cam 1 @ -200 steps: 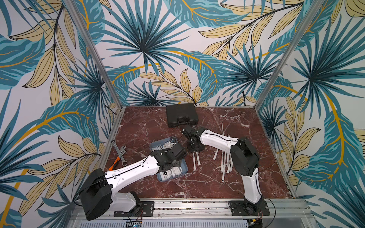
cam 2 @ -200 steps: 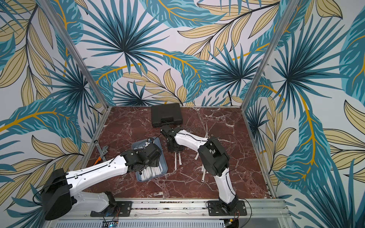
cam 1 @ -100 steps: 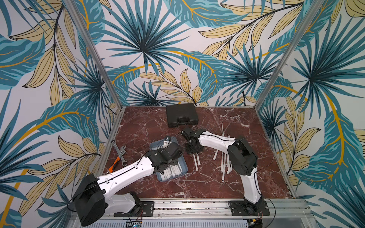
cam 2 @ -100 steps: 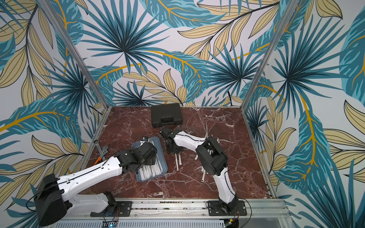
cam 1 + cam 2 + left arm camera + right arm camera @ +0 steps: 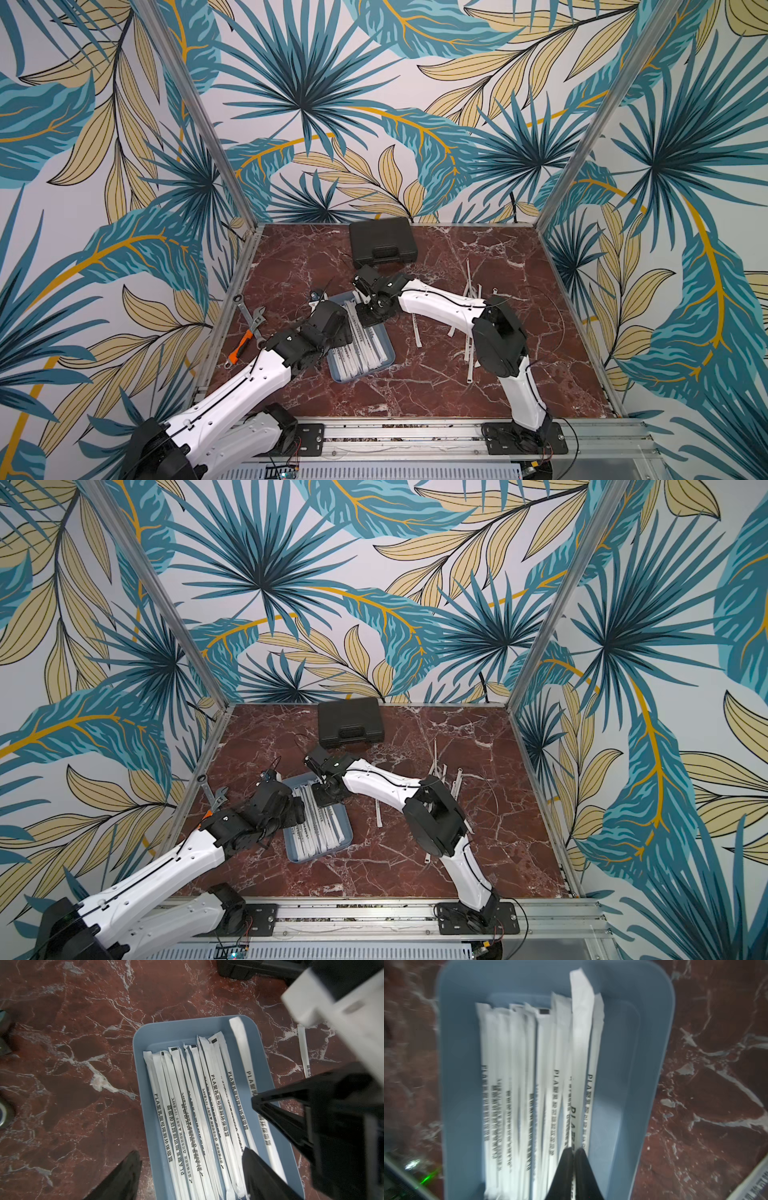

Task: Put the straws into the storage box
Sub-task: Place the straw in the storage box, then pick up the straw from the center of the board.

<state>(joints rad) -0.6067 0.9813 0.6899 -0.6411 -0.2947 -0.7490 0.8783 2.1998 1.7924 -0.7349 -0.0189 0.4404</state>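
While right gripper (image 5: 574, 1167) seemingly clamps one straw (image 5: 581, 1022) low inside storage box (image 5: 141, 1047), left gripper (image 5: 190, 1150) hangs over its rim, fingers apart, empty | straws (image 5: 187, 1105): light, bendy, slick paper (crushes easily); pinch mid-length | loose straws (image 5: 469, 291) toward tabletop's (image 5: 415, 395) right edge

The surface (image 5: 415, 390) is dark red-brown marble veined in white, and the walls (image 5: 303, 104) around it carry teal and dark blue palm fronds with pale yellow leaves and golden stems on off-white. The storage box (image 5: 138, 1076) is plain blue-grey, and the straws (image 5: 207, 1105) in it are white paper with fine black print, like the loose ones toward the right edge. At the far edge lies a matt black case (image 5: 382, 241), by the left edge a silver wrench (image 5: 245, 311) and an orange-handled wrench (image 5: 241, 352), and the arms (image 5: 436, 305) are white with black joints.
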